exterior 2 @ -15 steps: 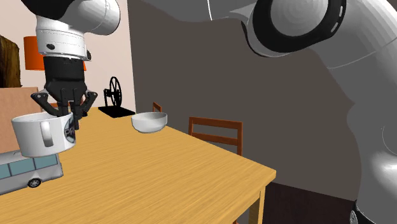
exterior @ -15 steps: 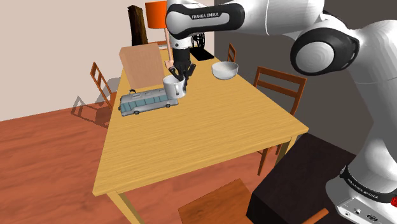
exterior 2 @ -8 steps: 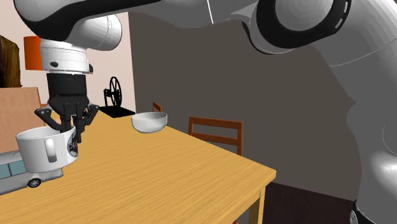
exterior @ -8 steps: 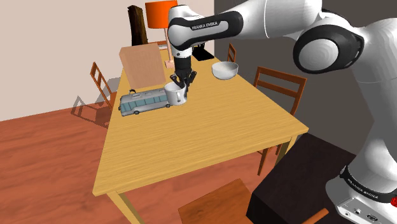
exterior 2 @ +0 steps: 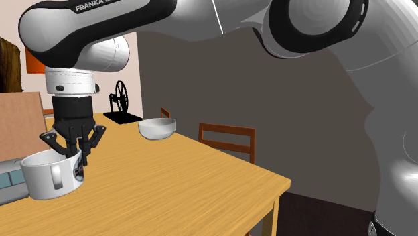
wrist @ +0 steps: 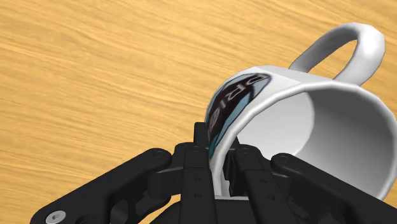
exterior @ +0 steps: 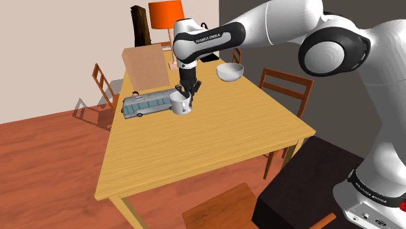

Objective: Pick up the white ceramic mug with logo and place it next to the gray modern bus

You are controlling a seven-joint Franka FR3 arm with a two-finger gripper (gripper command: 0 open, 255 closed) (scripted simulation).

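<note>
A white mug [exterior: 181, 104] with a dark logo hangs just above the wooden table [exterior: 215, 136], right beside the front end of the grey bus [exterior: 148, 104]. My gripper [exterior: 187, 94] is shut on the mug's rim, coming straight down from above. In the second exterior view the mug [exterior 2: 53, 175] is upright with its handle toward the camera, the gripper [exterior 2: 75, 155] pinching the rim, and the bus [exterior 2: 12, 182] sits behind it. In the wrist view the fingers [wrist: 201, 167] clasp the wall of the mug [wrist: 305, 127], one inside and one outside.
A white bowl [exterior: 230, 71] stands farther back on the table. A brown box [exterior: 146, 66] sits behind the bus. Wooden chairs [exterior: 285, 91] ring the table, and an orange lamp [exterior: 163, 12] stands at the back wall.
The gripper has lowered the mug steadily toward the tabletop beside the bus. Its grip on the rim is unchanged.
</note>
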